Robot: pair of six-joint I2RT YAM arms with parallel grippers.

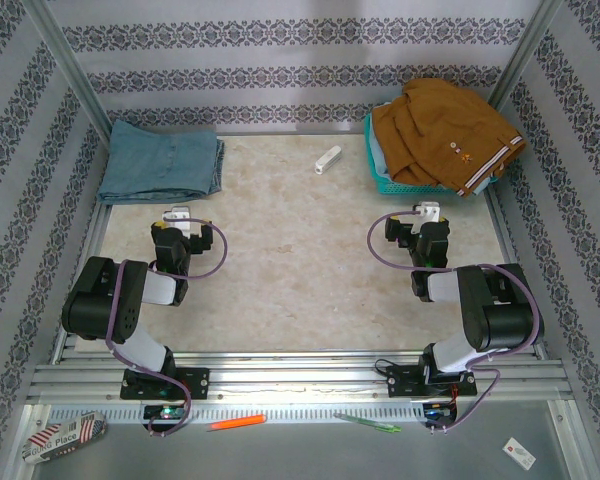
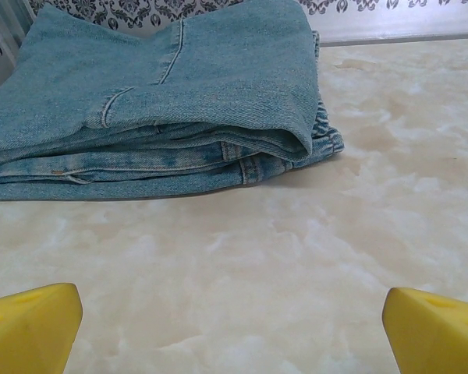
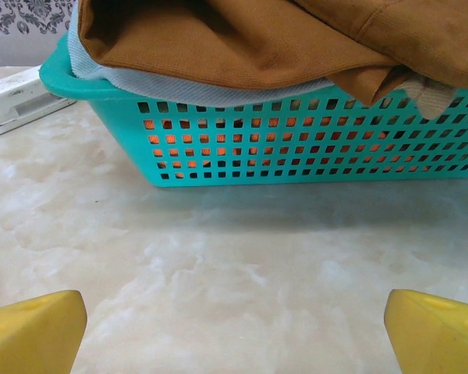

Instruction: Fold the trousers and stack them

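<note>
Denim jeans lay folded flat at the far left corner of the table, close to the back wall. The left wrist view showed several layers at the fold. Judged: one pair done and set down as the base of the stack.

Left gripper sat just on the near side of the jeans, apart from them, jaws spread wide and holding nothing. Right gripper was likewise spread and empty, facing the teal basket at far right.

The basket was heaped. A brown garment lay on top and spilled over the rim. Pale blue-grey cloth lay under it, and something orange showed through the holes in the right wrist view. Judged: most of the work was left, namely to draw out the next piece, fold it and stack it on the jeans. How many pieces the basket held could not be told.

Surface: beige, marbled, smooth. A small white object lay far centre, between jeans and basket; its identity was unclear.

Room: grey patterned striped walls on three sides. Metal rails at the near edge carried the arm bases. An orange pen and a green pen lay on the near ledge.
</note>
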